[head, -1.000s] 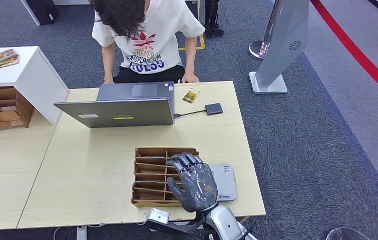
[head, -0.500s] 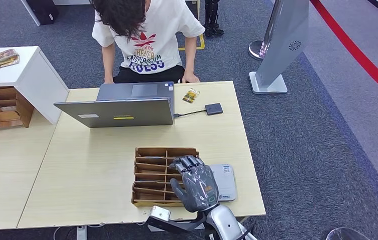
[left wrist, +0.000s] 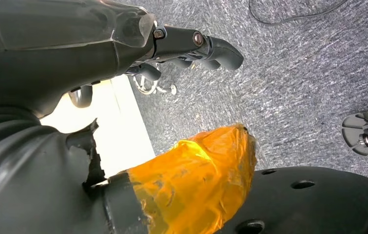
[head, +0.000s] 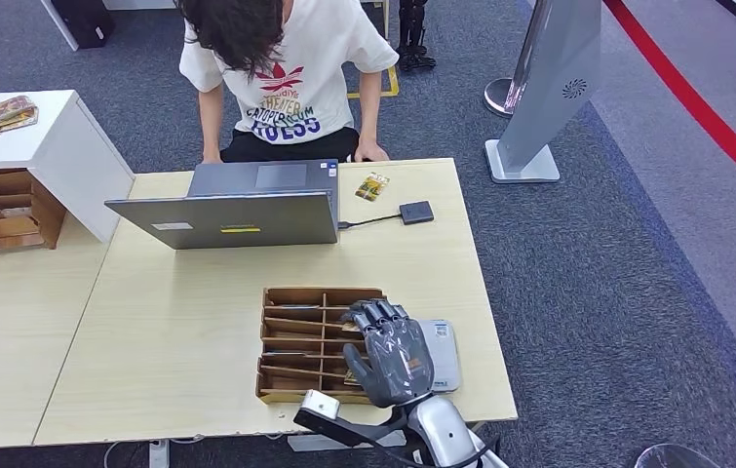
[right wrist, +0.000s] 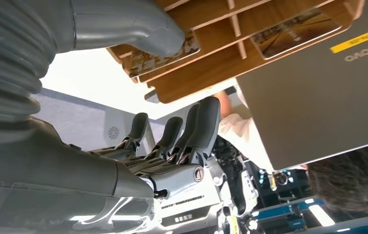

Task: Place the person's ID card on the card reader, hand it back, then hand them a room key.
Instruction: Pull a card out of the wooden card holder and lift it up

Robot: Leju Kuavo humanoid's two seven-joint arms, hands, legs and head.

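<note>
Head view first: my right hand (head: 395, 356) hovers palm-down over the near right corner of the counter (head: 178, 331), its fingers (head: 375, 313) partly bent and slightly apart with nothing between them. The fingertips reach over the right edge of the wooden card tray (head: 297, 343), and the back of the hand covers part of the grey card reader (head: 442, 353) lying flat just beside that tray. In the right wrist view the same fingers (right wrist: 206, 122) are bent at the knuckles and spread, empty, with the thumb (right wrist: 138, 24) close to tray slots that hold patterned room key cards (right wrist: 296, 31).

My left hand (left wrist: 123, 53) hangs down beside the counter's edge, above the grey carpet; its fingers (left wrist: 216, 48) are open and extended and grip nothing that I can see.

Further out, the ID card (head: 371, 186) lies flat on the far side of the counter, near the person's hand (head: 370, 152). A small dark pad (head: 416, 213) on a cable sits just beside it, wired to the open laptop (head: 237, 205). The person (head: 281, 68) in a white shirt leans over the far edge with both hands resting on the counter.
</note>
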